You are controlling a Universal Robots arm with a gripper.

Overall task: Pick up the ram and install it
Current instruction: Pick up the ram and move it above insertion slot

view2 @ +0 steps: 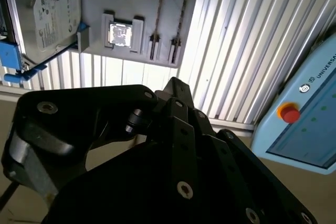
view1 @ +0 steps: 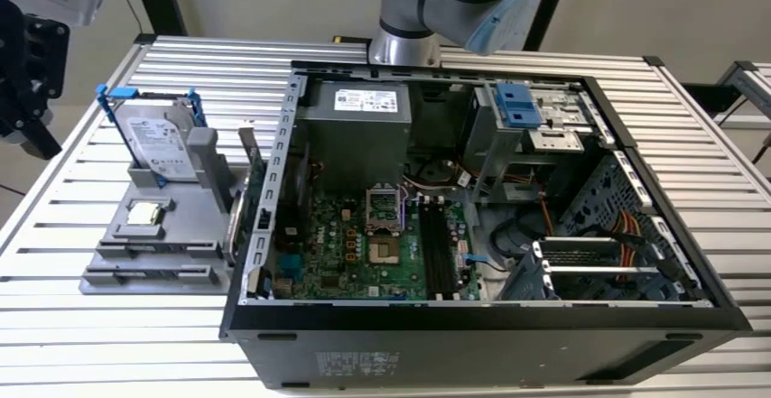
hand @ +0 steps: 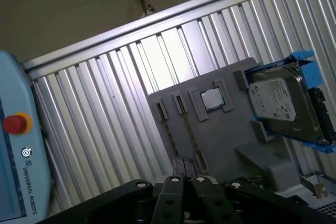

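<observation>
**Ram parked, tool apart**

Exterior view: black tool (view1: 27, 73) at the exterior view's far left, by the edge of the ribbed aluminium worktop (view1: 687, 136). Thin greenish circuit-board ram (view1: 248, 152) seemingly upright in grey plastic fixture (view1: 133, 254), beside open black computer case (view1: 482, 335).

Second wrist view: silver hard drive in blue frame (view2: 52, 14) on same fixture.

First wrist view: tool's opening impossible to tell.

Bright, even overhead light; strong white glare off ribbed worktop (view2: 131, 69) in both wrist views; end effector (view2: 176, 98) dark, underlit.
</observation>
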